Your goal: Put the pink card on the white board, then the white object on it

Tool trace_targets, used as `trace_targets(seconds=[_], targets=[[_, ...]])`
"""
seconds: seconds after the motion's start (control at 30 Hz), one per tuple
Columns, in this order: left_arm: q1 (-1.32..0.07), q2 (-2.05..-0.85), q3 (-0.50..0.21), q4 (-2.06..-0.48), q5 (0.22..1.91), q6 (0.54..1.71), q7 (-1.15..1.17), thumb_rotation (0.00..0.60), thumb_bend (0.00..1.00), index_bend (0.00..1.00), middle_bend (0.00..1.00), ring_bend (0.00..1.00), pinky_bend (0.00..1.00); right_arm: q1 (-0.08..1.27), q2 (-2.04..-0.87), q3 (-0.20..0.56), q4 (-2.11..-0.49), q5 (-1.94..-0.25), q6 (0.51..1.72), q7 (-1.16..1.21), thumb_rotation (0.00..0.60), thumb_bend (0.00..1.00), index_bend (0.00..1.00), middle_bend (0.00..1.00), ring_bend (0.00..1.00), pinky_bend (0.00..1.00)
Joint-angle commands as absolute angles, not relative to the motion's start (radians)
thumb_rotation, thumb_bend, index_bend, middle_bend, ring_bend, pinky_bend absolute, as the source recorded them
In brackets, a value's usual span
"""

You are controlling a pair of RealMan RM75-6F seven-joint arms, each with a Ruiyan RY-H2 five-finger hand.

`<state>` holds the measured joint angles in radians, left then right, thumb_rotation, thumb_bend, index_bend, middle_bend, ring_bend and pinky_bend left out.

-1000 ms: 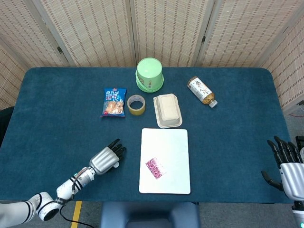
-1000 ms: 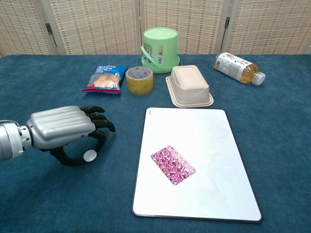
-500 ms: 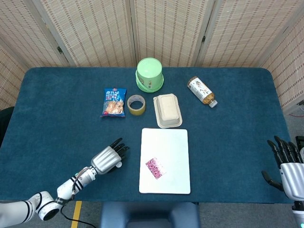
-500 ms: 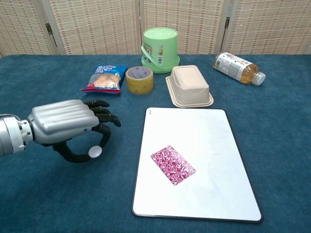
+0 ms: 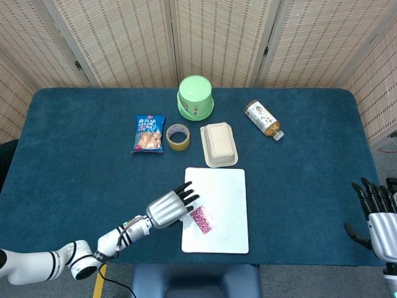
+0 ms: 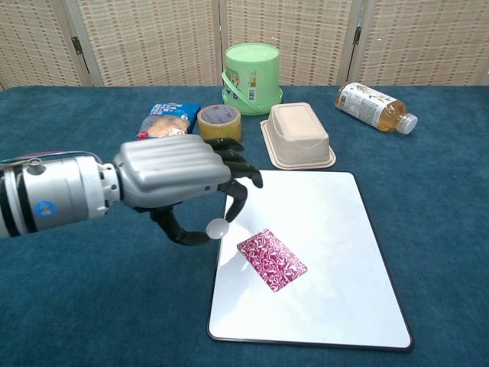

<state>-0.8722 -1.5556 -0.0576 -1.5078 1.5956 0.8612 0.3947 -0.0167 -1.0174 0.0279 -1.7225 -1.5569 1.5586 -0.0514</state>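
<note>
I see the pink card [image 6: 272, 260] lying flat on the white board [image 6: 336, 306], in the board's left half toward the near edge, turned at an angle to the board's sides. The small round white object [image 6: 218, 227] is pinched between the thumb and a fingertip of my left hand [image 6: 179, 183], which is raised over the board's left edge, just left of the card and not touching it; the other fingers [image 6: 243, 170] curve forward, slightly apart. In the head view that same left hand [image 5: 169, 207] overlaps the board's [image 5: 226, 236] left edge beside the card [image 5: 203, 219]. My right hand [image 5: 377, 217] is raised at the table's near right corner, holding nothing, fingers apart and pointing up; the chest view does not show it. The board lies on the blue table [image 6: 451, 229] near the middle of the near edge. Just beyond its far edge sits a beige lidded food box [image 6: 296, 136], with a roll of yellow tape [image 6: 219, 125] to its left and a blue snack bag [image 6: 162, 127] further left, partly hidden behind my hand. A green bucket [image 6: 251, 73] stands upside down toward the far edge, and a bottle [image 6: 375, 107] of amber drink lies on its side toward the far right. Woven folding screens [image 5: 217, 37] close off the space behind the table.
</note>
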Motion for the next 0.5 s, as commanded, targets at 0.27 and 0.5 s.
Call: trace_targets(seconds=[0.27, 0.5], targets=[[-0.955, -1.665, -0.122, -1.458, 1.487, 0.761, 0.5, 0.6, 0.37, 0.51, 0.19, 0.17, 0.0, -0.012, -1.018, 0.033, -1.712, -1.54, 1.545, -0.042, 0.6, 0.28, 0.0, 0.01, 0.01, 0.0], [-0.986, -1.711, -0.138, -1.425, 1.418, 0.732, 0.551, 0.6, 0.37, 0.51, 0.19, 0.17, 0.0, -0.007, -1.018, 0.037, -1.707, -1.532, 1.537, -0.039, 0.6, 0.28, 0.0, 0.01, 0.01, 0.0]])
